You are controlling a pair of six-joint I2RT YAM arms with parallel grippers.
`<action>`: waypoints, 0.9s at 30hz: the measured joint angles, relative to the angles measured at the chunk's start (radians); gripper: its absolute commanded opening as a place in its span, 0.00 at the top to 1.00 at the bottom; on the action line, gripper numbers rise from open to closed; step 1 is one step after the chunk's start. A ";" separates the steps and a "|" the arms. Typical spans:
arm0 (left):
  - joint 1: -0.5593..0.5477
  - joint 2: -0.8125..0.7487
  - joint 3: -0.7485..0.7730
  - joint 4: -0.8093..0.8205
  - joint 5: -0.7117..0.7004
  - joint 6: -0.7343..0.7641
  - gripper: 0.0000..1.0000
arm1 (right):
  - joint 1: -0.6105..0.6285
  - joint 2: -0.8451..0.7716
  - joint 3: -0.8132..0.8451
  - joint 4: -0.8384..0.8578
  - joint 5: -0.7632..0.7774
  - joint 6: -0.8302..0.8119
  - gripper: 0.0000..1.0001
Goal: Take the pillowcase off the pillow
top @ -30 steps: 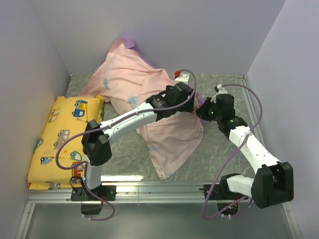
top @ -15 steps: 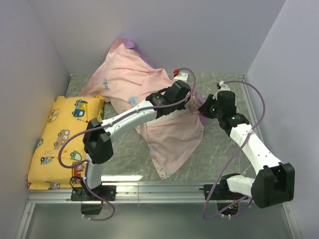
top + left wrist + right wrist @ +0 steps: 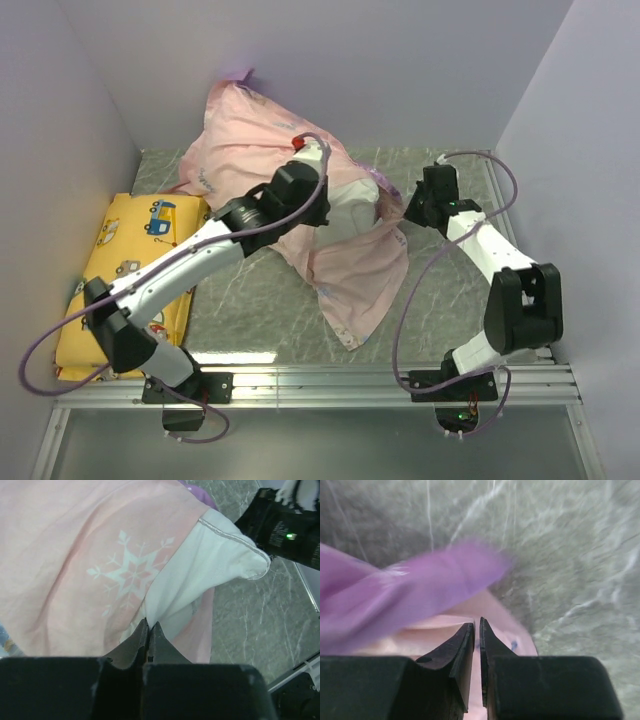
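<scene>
Where pale pink fabric meets white fabric, the left gripper [image 3: 149,626] has its fingers pressed fully together. Which of the two layers is pinched cannot be told, because the tips bury the contact line.

The pillowcase [image 3: 255,150] lies at the rear centre of the worktop [image 3: 445,290], heaped against the back wall with its pale pink inner side outward. One loose flap trails toward the near edge. A white snowflake [image 3: 131,573] is printed beside the left fingertips. The purple outer side shows only as slivers at the edges.

The pillow [image 3: 352,207] is mostly covered. One white corner with a stitched seam protrudes from the pillowcase opening, between the two grippers. No tag can be made out.

The right gripper [image 3: 476,626] sits at the right edge of the pillowcase, fingers nearly together with a narrow slit between them. Pale pink fabric lies right at the tips, and a blurred purple band crosses just beyond them. Whether fabric is clamped cannot be told. From above, the fingertips show at the pillowcase's edge.

A yellow cushion [image 3: 130,262] lies flat along the left wall. The left arm crosses over part of it.
</scene>
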 measured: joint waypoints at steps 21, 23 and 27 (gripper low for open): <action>0.072 0.228 0.233 0.122 0.056 -0.046 1.00 | 0.048 -0.413 -0.140 0.043 -0.130 -0.009 0.25; 0.072 0.251 0.243 0.124 0.068 -0.050 1.00 | 0.114 -0.490 -0.148 0.056 -0.127 -0.018 0.23; 0.072 0.286 0.302 0.105 0.082 -0.063 1.00 | 0.253 -0.558 -0.190 0.132 -0.127 -0.048 0.20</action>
